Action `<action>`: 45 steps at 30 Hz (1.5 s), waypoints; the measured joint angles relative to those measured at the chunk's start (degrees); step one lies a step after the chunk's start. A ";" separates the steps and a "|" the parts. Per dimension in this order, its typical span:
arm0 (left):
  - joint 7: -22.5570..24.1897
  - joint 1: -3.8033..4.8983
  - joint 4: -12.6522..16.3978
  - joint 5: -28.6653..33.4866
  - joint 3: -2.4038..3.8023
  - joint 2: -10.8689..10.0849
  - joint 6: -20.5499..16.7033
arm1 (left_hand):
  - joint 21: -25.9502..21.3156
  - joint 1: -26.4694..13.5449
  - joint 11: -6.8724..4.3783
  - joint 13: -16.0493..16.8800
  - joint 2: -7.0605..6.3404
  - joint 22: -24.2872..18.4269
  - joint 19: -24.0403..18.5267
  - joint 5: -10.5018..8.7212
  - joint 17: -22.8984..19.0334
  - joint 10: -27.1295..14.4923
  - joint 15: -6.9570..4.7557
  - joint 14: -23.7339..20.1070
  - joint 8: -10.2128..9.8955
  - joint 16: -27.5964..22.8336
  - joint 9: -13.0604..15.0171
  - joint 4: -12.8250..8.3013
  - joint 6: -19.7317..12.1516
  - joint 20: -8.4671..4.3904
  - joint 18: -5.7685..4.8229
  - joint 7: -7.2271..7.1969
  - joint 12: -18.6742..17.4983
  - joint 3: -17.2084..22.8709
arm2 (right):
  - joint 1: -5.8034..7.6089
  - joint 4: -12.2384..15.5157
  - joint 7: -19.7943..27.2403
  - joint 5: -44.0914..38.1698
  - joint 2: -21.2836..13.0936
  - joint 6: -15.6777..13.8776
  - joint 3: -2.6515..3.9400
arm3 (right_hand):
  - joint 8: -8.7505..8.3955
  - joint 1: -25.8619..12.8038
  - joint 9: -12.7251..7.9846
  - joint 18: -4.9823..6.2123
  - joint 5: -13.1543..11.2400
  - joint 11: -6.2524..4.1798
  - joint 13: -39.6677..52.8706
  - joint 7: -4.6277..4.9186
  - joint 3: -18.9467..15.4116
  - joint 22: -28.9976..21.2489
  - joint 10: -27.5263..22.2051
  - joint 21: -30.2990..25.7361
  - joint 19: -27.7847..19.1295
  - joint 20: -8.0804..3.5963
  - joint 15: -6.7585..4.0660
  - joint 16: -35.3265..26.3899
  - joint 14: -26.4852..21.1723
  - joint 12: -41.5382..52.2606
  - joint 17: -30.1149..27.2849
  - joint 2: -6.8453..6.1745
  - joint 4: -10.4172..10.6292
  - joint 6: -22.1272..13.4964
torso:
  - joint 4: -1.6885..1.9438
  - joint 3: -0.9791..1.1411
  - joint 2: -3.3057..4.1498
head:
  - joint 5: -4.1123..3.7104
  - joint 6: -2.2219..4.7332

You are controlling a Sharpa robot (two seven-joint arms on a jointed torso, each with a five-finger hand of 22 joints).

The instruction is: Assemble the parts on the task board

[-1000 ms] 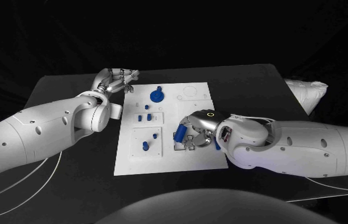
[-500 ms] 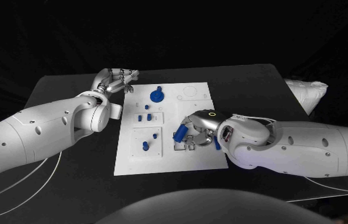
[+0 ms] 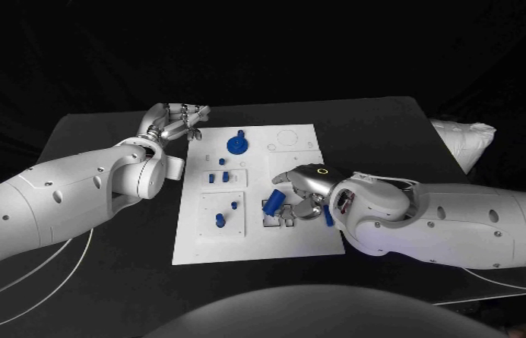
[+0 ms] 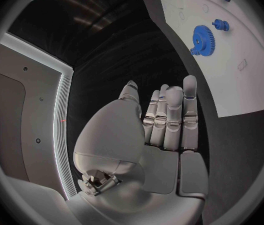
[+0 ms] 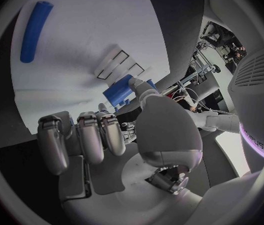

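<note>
The white task board (image 3: 252,239) lies mid-table. My right hand (image 3: 302,200) is over its middle, fingers curled. Its thumb tip touches a blue block (image 3: 273,199) (image 5: 119,92), which sits tilted between the thumb and the curled fingers. A second blue piece (image 3: 327,216) shows at the hand's near side. It is a blue rod (image 5: 33,31), lying flat on the board beside the wrist. A blue gear (image 3: 237,142) (image 4: 202,35) stands at the board's far end. My left hand (image 3: 173,121) (image 4: 169,117) is off the board's far left corner, fingers straight, holding nothing.
Small blue pieces (image 3: 217,176) stand in the board's left-hand recesses, with more (image 3: 220,219) nearer the front. A white bag (image 3: 466,142) lies at the table's right edge. Cables trail over the table's left front (image 3: 44,266).
My right hand has hardly moved, and the blue block is still at its fingertips. The left hand has not moved.
</note>
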 measured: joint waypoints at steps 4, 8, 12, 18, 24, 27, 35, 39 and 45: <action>-0.01 0.00 0.02 0.00 0.00 -0.02 0.01 | 0.00 0.00 0.00 0.00 0.00 0.00 0.00 0.00 0.00 0.00 0.00 0.00 0.00 0.00 0.00 0.00 0.00 0.00 -0.01 0.00 0.00 0.00 | 0.00 0.16 -0.27 -0.31 -0.10 -0.57 0.00 | 0.00 3.28 0.03 0.00 -2.10 0.00 0.05 0.12 -3.53 0.00 0.00 0.00 0.00 0.00 0.00 0.00 0.00 0.00 0.00 -1.70 5.31 0.85 | 0.00 -0.01 0.01 | 0.01 0.00; -0.01 0.00 0.03 0.00 0.00 -0.03 0.01 | 0.00 0.00 0.00 0.00 0.00 0.00 0.00 0.00 0.00 0.00 0.00 0.00 0.00 0.00 0.00 0.00 0.00 0.00 0.00 0.00 0.00 0.00 | 0.00 0.29 -0.49 -0.55 -0.20 -0.82 0.00 | 0.12 5.56 0.31 0.00 -2.50 0.00 0.05 0.32 -4.58 0.00 0.00 0.00 0.00 0.00 0.00 0.00 0.00 0.00 0.00 -2.29 8.75 2.44 | -0.01 -0.01 0.01 | 0.01 0.00; -0.02 0.00 0.03 0.00 0.00 -0.04 0.02 | 0.00 0.00 0.00 0.00 0.00 0.00 0.00 0.00 0.00 0.00 0.00 0.00 0.00 0.00 -0.01 0.00 0.00 0.00 0.00 0.00 0.00 0.00 | 0.00 0.47 -0.70 -0.73 -0.27 -0.87 0.00 | 0.46 5.99 0.47 0.00 -2.52 0.00 0.05 0.45 -5.05 -0.01 0.00 0.00 0.00 0.00 0.00 0.00 0.00 0.00 -0.01 -2.50 9.82 3.48 | -0.02 0.01 0.01 | 0.01 0.00; -0.02 0.00 0.03 0.00 0.00 -0.05 0.04 | 0.00 0.00 0.00 0.00 0.00 0.00 0.00 0.00 0.00 0.00 0.00 0.00 0.00 0.00 -0.01 0.00 0.00 0.00 -0.01 0.00 0.00 0.00 | 0.00 0.84 -1.01 -0.89 -0.34 -0.85 0.00 | 0.68 5.99 0.60 0.00 -2.78 0.00 0.04 0.51 -5.21 -0.01 0.00 0.00 -0.21 0.20 0.00 0.00 0.00 0.00 -0.01 -2.50 9.98 4.26 | -0.03 0.01 0.01 | 0.02 0.00; -0.03 -0.01 0.03 0.00 0.00 -0.08 0.05 | 0.00 0.00 0.00 0.00 0.00 0.00 0.00 0.00 0.00 0.00 0.00 0.00 0.00 0.00 -0.01 0.00 0.00 0.00 0.00 0.00 0.00 0.00 | -0.03 1.55 -1.09 -1.35 -0.56 -0.91 0.00 | 0.68 9.70 0.61 0.00 -5.29 -0.01 0.04 0.70 -4.65 -0.01 0.00 0.00 -0.21 0.20 0.00 0.00 0.00 0.00 -0.01 -2.13 9.52 4.44 | -0.01 0.01 0.01 | 0.01 0.00; -0.03 -0.01 0.03 0.00 0.00 -0.09 0.05 | 0.00 0.00 0.00 0.00 0.00 0.00 0.00 0.00 0.00 0.00 0.00 0.00 0.00 0.00 -0.01 0.00 0.00 0.00 0.00 0.00 0.00 0.00 | -0.12 1.94 -0.99 -1.91 -0.65 -1.02 0.00 | 0.03 12.62 0.19 0.00 -7.90 -0.50 0.04 0.52 -3.85 -0.01 0.00 0.00 -0.18 0.17 -0.17 0.00 -0.11 0.00 -0.01 -2.05 8.94 2.37 | -0.01 0.01 0.02 | 0.04 0.00; -0.04 -0.01 0.04 -0.01 0.00 -0.08 0.06 | 0.00 0.00 0.00 0.00 0.00 0.00 0.00 0.00 0.01 0.00 0.00 0.00 0.00 0.00 -0.01 0.00 0.00 0.00 -0.01 0.00 0.00 0.00 | -0.41 2.76 -0.36 -3.63 -0.84 -1.28 0.00 | -0.44 17.26 0.05 0.00 -12.61 -2.48 0.03 0.05 -2.63 0.03 0.01 0.00 -0.19 -1.89 -2.29 0.00 0.00 0.00 -0.02 -0.76 7.73 1.03 | -0.02 0.00 0.02 | 0.06 0.00; -0.04 -0.01 0.04 -0.02 0.00 -0.07 0.07 | 0.00 0.00 0.00 0.00 0.00 0.00 0.00 0.00 0.01 0.00 0.00 0.00 0.00 0.00 -0.01 0.00 0.00 0.00 0.00 0.00 0.00 0.00 | -0.63 3.24 0.24 -4.30 -1.00 -1.65 0.00 | 0.21 18.20 0.39 0.01 -12.61 -2.89 0.03 -0.09 -2.27 0.03 0.01 0.00 -0.18 -2.51 -2.73 0.00 0.03 0.00 -0.01 -0.39 6.70 2.58 | -0.03 0.01 0.02 | 0.02 0.00; -0.05 -0.01 0.02 -0.02 0.00 -0.07 0.09 | 0.00 0.00 0.00 0.00 0.00 0.00 0.00 0.00 0.01 0.00 0.00 0.00 0.00 0.00 -0.01 0.00 0.00 0.00 0.00 0.00 0.00 0.00 | -0.80 3.84 1.14 -4.99 -1.10 -2.27 0.00 | 1.74 18.73 0.99 0.01 -11.38 -2.89 0.03 -0.12 -1.97 0.03 0.02 0.00 0.00 -2.69 -3.11 0.00 0.01 0.00 -0.02 0.14 5.58 4.55 | -0.02 0.01 0.01 | -0.08 0.00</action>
